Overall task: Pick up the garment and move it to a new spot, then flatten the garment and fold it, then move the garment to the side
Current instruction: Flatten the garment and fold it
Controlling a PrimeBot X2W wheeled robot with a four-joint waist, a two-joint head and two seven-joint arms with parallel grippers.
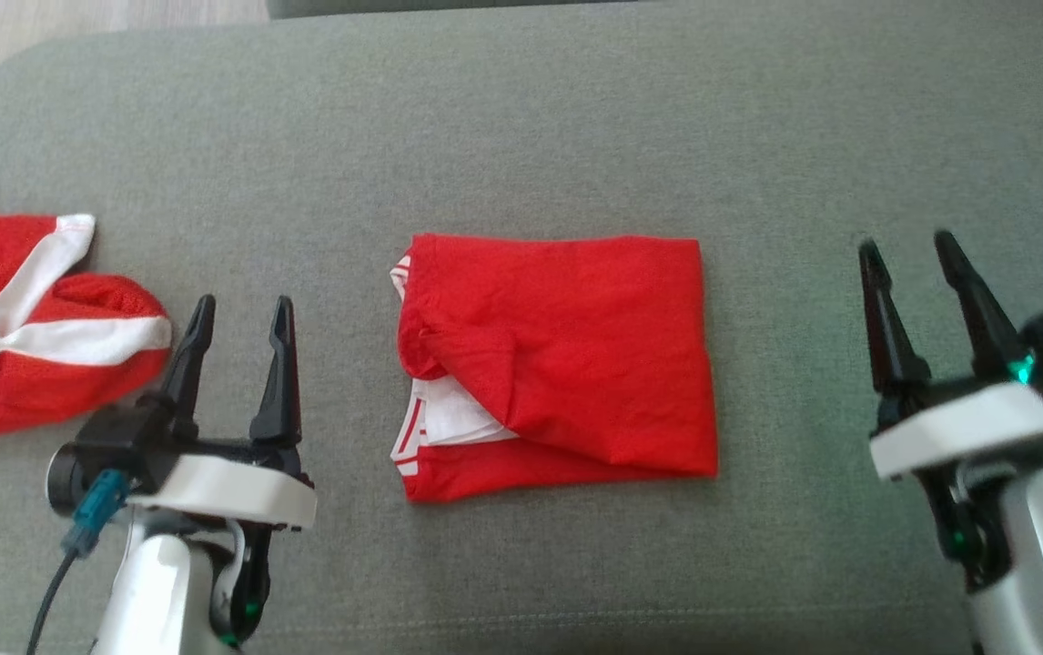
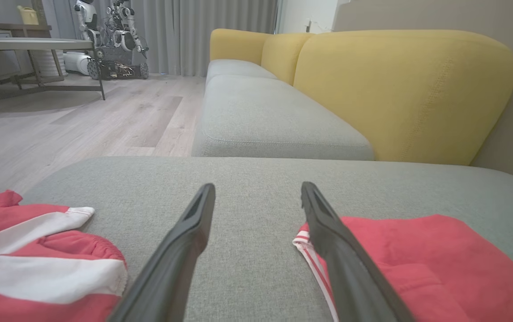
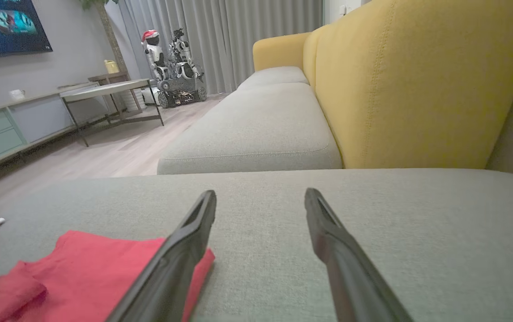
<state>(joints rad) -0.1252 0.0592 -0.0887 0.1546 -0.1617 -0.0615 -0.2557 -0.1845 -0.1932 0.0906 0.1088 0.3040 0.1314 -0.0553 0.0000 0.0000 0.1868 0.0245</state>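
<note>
Red fabric folded into a neat rectangle, white striped trim peeking out at its left edge: the garment (image 1: 567, 364) lies at the middle of the grey woven sofa cushion (image 1: 521, 127). The left gripper (image 1: 244, 309) and right gripper (image 1: 906, 244) flank it, fingers spread apart, holding nothing. A crumpled red-and-white cloth (image 1: 39, 337) sits just beside the left gripper.

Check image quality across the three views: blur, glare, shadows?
Head view: right gripper blurred, left gripper and folded garment sharper; light flat, shadows faint. Left wrist view: left fingers soft up close, no glare. Right wrist view: right fingers likewise soft; TV screen bright, not blown out.
</note>
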